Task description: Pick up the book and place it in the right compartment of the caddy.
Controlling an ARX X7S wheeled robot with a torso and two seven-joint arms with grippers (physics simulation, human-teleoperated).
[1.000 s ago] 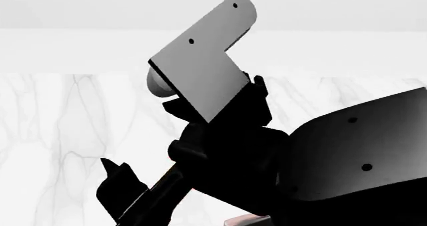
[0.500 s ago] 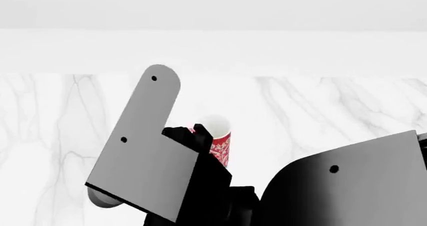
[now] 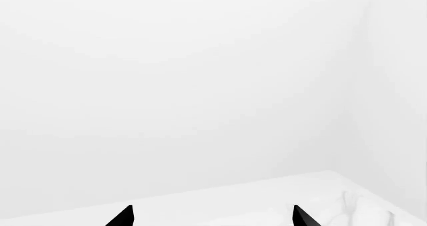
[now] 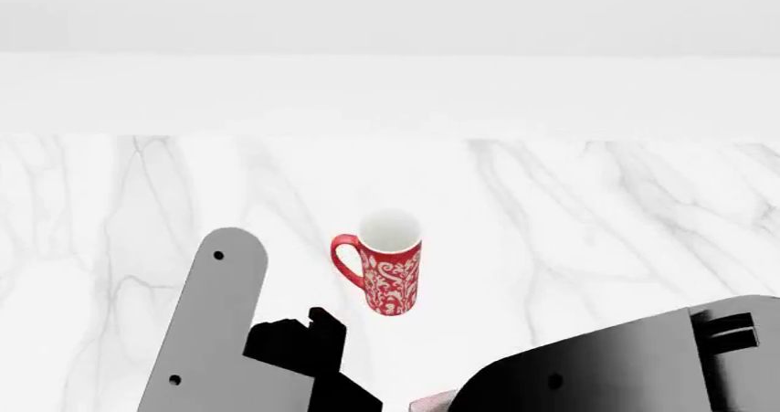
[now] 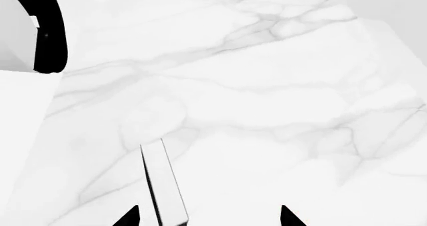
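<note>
Book [image 5: 163,186] upright on marble table [image 5: 280,95]

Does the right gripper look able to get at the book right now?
Probably yes: the book stands just ahead of the open right gripper, near one fingertip, with nothing between them.

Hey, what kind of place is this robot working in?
Probably a simulated kitchen or countertop setting: a white marble-veined counter against a plain white wall, with a red patterned mug standing upright on it. Little else shows.
</note>
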